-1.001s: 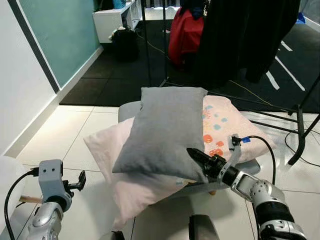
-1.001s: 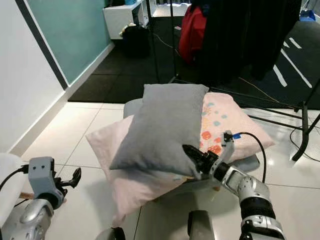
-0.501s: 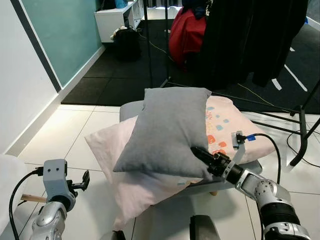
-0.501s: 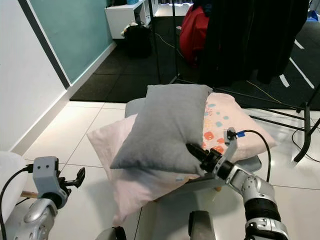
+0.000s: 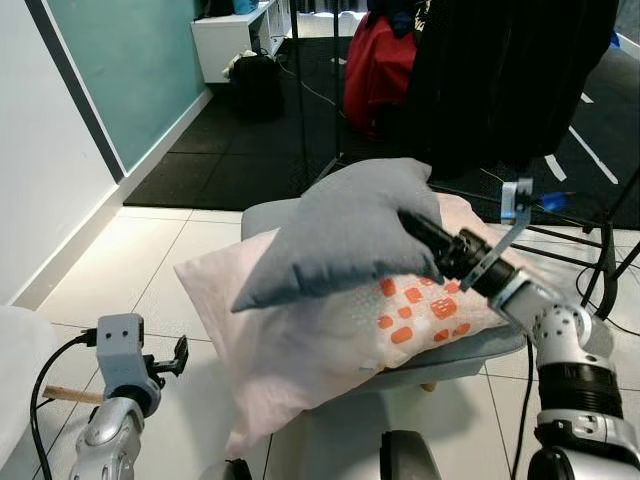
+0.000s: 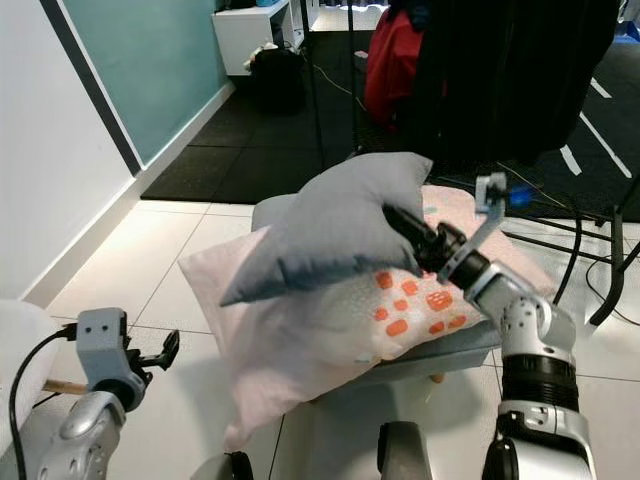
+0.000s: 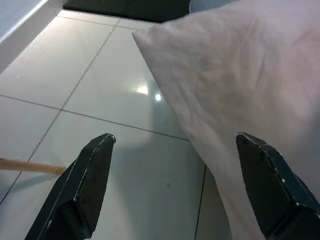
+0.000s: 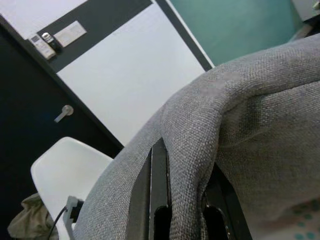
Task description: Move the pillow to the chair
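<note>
— Grey fabric first: where is the grey pillow [image 5: 350,230]?

— It hangs lifted above a pale pink pillow [image 5: 290,340], its right end raised and bunched, its left corner drooping down toward the pink one. Whether the two still touch cannot be told.

— What has hold of it?

— The right tool [image 5: 432,240]. Its two black fingers are pinched closed on a fold of the grey cloth; in the right wrist view the cloth is squeezed into a ridge between them [image 8: 160,210].

— What lies under the pillows?

— The pink pillow, printed with orange and teal patches near its right end, rests on a low grey padded seat [image 5: 470,355] and spills over the seat's front left edge toward the white tiled floor [image 5: 130,270].

— And the other arm?

— The left tool [image 7: 172,187] hangs low at the robot's left, over the floor tiles, fingers spread wide with nothing between them. The pink pillow's corner is just beyond it.

— Anything else around?

— A white chair [image 8: 65,170] stands beside a white wall, seen from the right wrist. Behind the seat, dark clothes [image 5: 500,70] hang over a dark floor, with a red bag [image 5: 375,60] beside them and a teal wall [image 5: 120,60] to the left.
</note>
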